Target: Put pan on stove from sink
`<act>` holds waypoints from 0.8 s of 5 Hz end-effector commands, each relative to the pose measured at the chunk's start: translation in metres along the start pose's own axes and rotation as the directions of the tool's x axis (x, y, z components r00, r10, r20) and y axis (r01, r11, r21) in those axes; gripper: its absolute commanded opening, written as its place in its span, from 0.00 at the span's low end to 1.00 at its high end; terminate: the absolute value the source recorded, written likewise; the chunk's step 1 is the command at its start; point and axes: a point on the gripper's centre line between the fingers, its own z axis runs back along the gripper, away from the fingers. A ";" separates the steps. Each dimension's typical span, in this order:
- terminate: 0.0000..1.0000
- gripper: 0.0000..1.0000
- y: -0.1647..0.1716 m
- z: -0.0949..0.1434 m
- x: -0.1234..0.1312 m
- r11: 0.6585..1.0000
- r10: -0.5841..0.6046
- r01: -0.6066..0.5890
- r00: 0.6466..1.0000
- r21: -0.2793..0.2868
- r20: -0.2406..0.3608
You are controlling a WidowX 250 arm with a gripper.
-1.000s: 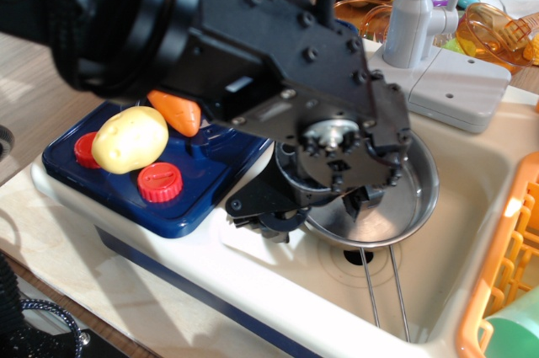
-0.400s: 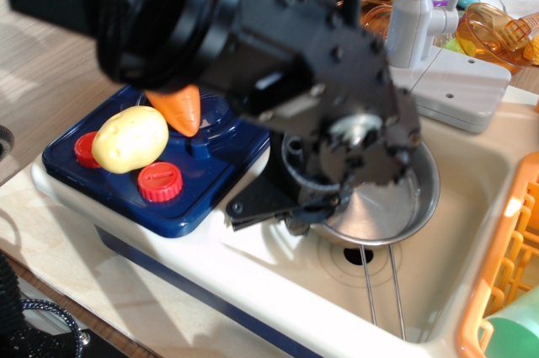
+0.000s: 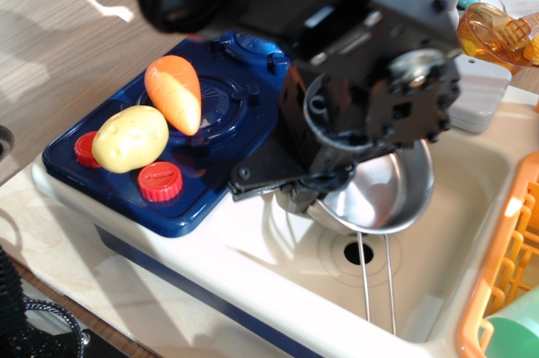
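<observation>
The shiny steel pan point(image 3: 383, 194) hangs tilted just over the cream sink point(image 3: 472, 232), above the round drain hole point(image 3: 358, 250). Its two-wire handle point(image 3: 376, 286) reaches down toward the sink's front edge. My black gripper point(image 3: 313, 191) is shut on the pan's left rim, at the sink's left wall. The dark blue stove point(image 3: 227, 122) lies to the left of the gripper, with two red knobs point(image 3: 160, 181) at its front. The arm hides the pan's far rim and most of the faucet.
A yellow potato point(image 3: 130, 139) lies by the stove's red knobs and an orange carrot point(image 3: 173, 93) at a burner's edge. An orange dish rack point(image 3: 505, 265) borders the sink on the right, with a green object point(image 3: 515, 334) in it. The grey faucet base point(image 3: 480, 97) and an orange cup point(image 3: 497, 34) stand behind.
The arm has moved up and to the right, uncovering the carrot and the stove's back burner. The pan has risen and tilted with the gripper.
</observation>
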 end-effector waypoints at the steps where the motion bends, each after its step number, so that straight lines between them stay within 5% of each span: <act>1: 0.00 0.00 0.007 0.047 0.020 0.999 -0.041 0.040 0.994 0.016 0.102; 2: 0.00 0.00 0.019 0.065 0.040 0.995 -0.088 0.083 0.990 0.046 0.109; 4: 0.00 0.00 0.029 0.070 0.104 0.979 -0.205 0.205 0.978 0.012 -0.039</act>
